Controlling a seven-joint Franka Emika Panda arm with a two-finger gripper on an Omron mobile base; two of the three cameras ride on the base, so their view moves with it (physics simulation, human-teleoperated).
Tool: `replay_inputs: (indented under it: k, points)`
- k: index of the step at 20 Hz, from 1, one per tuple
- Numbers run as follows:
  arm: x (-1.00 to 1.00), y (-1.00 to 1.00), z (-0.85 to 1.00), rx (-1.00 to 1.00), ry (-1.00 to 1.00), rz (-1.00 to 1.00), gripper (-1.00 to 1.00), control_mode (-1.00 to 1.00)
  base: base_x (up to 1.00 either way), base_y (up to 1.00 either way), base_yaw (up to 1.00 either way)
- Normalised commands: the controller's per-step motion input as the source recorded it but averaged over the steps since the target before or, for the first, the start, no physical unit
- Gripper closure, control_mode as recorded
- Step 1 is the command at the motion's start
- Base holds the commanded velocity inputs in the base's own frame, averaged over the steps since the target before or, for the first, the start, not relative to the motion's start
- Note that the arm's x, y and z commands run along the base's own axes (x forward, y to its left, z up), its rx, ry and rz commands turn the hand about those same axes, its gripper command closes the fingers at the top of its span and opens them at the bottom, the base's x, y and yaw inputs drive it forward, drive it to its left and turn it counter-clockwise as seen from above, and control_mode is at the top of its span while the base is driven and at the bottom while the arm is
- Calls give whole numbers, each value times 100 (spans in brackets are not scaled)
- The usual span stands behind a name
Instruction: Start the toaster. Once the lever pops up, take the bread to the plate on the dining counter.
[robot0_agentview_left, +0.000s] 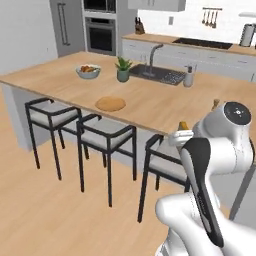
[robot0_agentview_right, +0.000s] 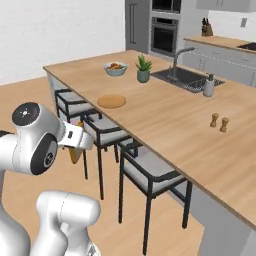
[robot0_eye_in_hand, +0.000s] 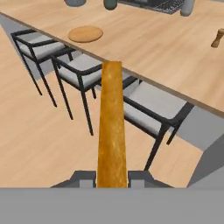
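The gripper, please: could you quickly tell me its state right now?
Gripper: closed on the bread, held edge-on.

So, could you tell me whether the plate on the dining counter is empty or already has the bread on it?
Empty. The plate lies bare on the dining counter, while the bread stands edge-on between the jaws of the shut gripper.

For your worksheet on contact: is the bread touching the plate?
Apart. The hand view shows the bread clamped in the gripper over the stools, with bare counter between it and the plate.
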Motion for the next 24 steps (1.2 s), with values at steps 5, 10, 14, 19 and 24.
replay_inputs:
  k: [5, 10, 14, 19, 24]
  points:
    - [0, 0, 0, 0, 0, 0, 100, 100, 69, 91, -61]
    - [0, 0, 0, 0, 0, 0, 100, 100, 70, 100, -55]
    - [0, 0, 0, 0, 0, 0, 100, 100, 56, 92, -57]
    - [0, 0, 0, 0, 0, 0, 100, 100, 35, 94, -51]
    - [0, 0, 0, 0, 0, 0, 100, 100, 23, 85, -27]
